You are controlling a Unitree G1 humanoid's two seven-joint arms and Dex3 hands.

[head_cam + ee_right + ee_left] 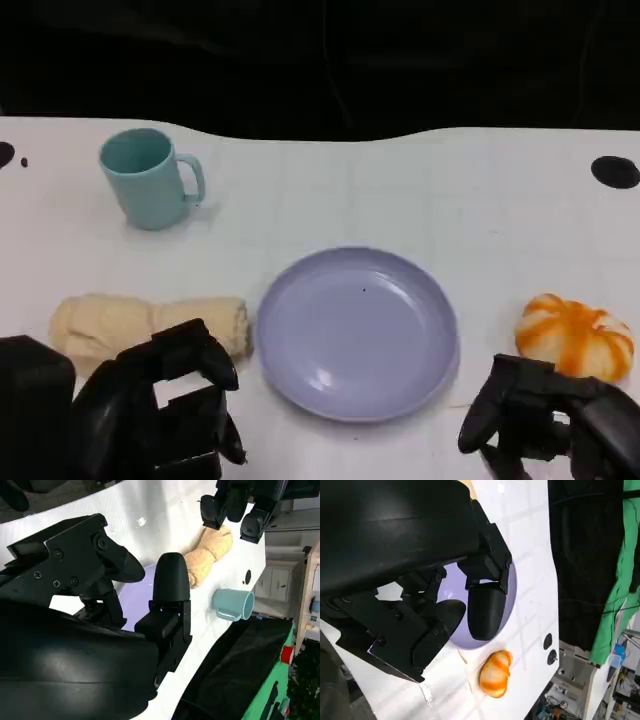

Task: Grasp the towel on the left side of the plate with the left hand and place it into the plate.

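Towel (150, 322): table's near-left edge, beside plate (357, 332). Left hand (165, 405) above it, fingers closed, empty, ready to open and grasp. Right hand (550, 415): idle, empty.

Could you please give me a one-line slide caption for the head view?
Left robot hand hovers near the rolled towel beside an empty purple plate.
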